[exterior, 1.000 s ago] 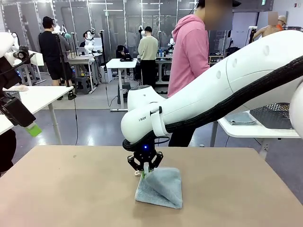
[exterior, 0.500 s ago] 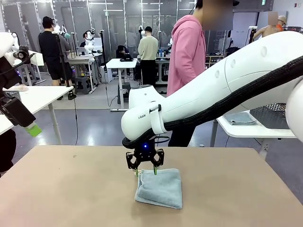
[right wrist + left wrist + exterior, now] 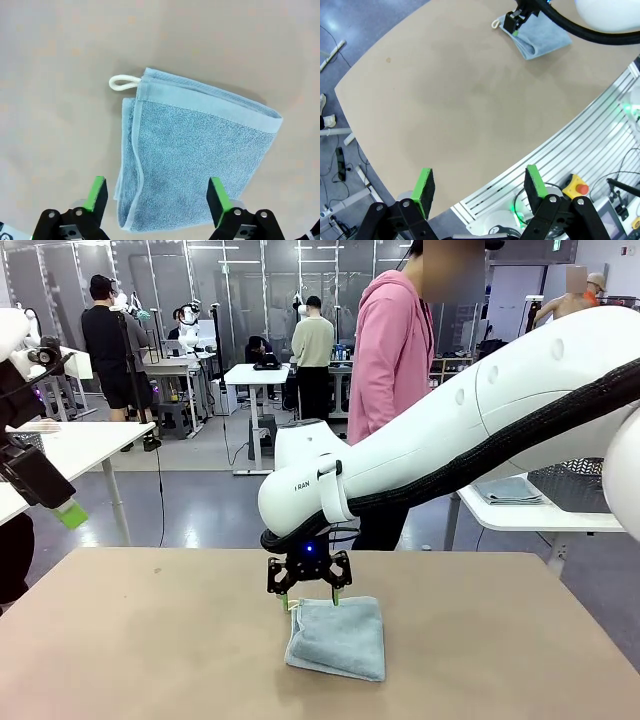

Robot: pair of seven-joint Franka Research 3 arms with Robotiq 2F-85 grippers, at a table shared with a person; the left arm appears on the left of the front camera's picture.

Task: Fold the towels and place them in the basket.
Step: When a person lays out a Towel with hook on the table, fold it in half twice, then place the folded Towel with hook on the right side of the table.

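Observation:
A pale blue-grey towel lies folded flat on the tan table, its white corner loop sticking out at one corner. My right gripper hovers just above the towel's far edge, jaws wide open and holding nothing; in the right wrist view its green fingertips straddle the towel from above. My left gripper is open and raised off the table's left side, seen in the front view. In the left wrist view the towel sits far across the table under the right arm. The basket is on the side table at the right.
A person in a pink hoodie stands at the table's far side. A side table at the right carries a folded cloth and a dark mesh container. The tan tabletop spreads bare left of the towel.
My right gripper has let go of the towel's raised corner and opened wide. The lifted flap has dropped, so the towel now lies flat and folded. The left arm has not moved.

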